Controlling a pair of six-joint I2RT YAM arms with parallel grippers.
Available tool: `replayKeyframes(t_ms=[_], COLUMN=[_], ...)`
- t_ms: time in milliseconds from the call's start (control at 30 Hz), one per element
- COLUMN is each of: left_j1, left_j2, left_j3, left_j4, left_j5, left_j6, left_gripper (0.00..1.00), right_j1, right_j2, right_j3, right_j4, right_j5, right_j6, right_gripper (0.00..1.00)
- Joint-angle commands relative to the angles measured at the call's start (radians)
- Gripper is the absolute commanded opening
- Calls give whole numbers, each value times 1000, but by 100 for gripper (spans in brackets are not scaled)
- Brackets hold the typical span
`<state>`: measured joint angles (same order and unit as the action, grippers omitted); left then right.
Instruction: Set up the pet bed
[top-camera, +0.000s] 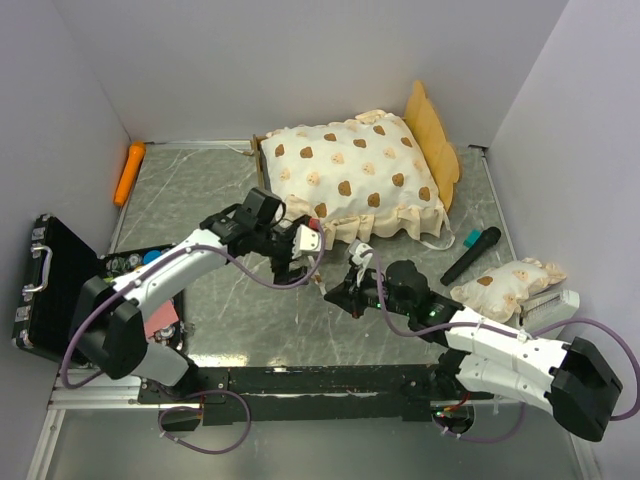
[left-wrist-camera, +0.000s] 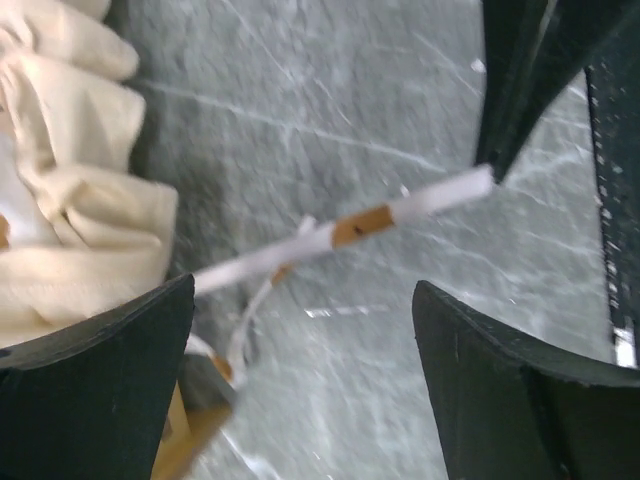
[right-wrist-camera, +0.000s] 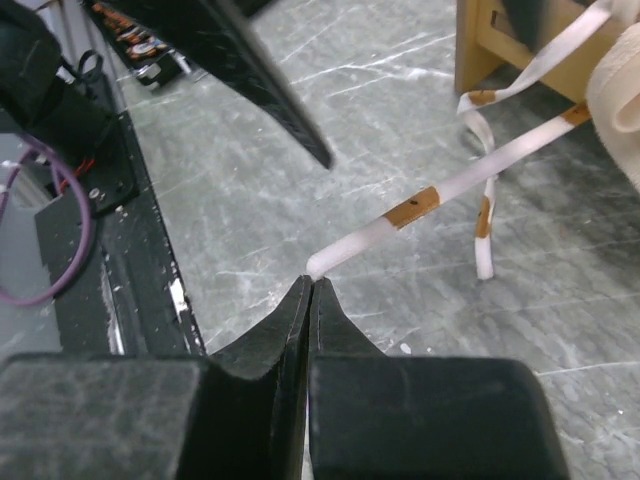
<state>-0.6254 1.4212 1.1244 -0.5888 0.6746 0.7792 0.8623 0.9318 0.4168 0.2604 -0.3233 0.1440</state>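
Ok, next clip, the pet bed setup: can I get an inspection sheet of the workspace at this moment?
Surface: grey marbled table, no spills seen.
Job's things: pet bed at the far side with the mattress on it. The pillow lies off the bed by the right arm. The mattress's ribbon stretches over the table.
Clutter: open black case on the left, orange object, microphone, pink item.
Claws: left claw open, astride the ribbon without touching it. Right claw shut on the ribbon's end.
Cables: purple cables loop along both arms, no snag seen.
Surroundings: white walls on three sides.
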Motion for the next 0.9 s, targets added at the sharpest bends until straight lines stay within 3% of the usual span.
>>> replayKeyframes(t_ms=[0,200,300,400,500,533,600,667,700,767,867], left_j1=[-3,-28,-39,-40,-42,-39,-33,-11,2,39,116], left_j2=[71,136,134,139,116,104,65,29,13,-16,-41], left_j3=[46,66,26,37,34,25,-12,-55,-73,-109,-147], left_j4=[142,75,157,193,158,152,156,161,171,187,184], left_j5=[126,183,184,192,195,175,129,100,86,66,95], left_j6=[92,176,102,17,-3,-12,-52,-70,-84,-107,-118], left_gripper=[95,92,85,65,22,1,1,1,1,1,1], right_j1=[-48,-101,-108,-111,-123,-128,-147,-155,-154,-112,-51], right_j2=[-5,18,62,116,159,176,200,222,242,300,419], right_j3=[36,42,82,117,140,142,134,113,111,126,163], right_j4=[34,98,89,102,123,129,135,117,97,48,48], right_j5=[-157,-204,-218,-232,-250,-250,-208,-96,-18,152,253], right_j6=[12,49,23,6,3,0,9,9,-6,-50,-93], right_gripper=[0,0,0,0,0,0,1,30,37,44,52])
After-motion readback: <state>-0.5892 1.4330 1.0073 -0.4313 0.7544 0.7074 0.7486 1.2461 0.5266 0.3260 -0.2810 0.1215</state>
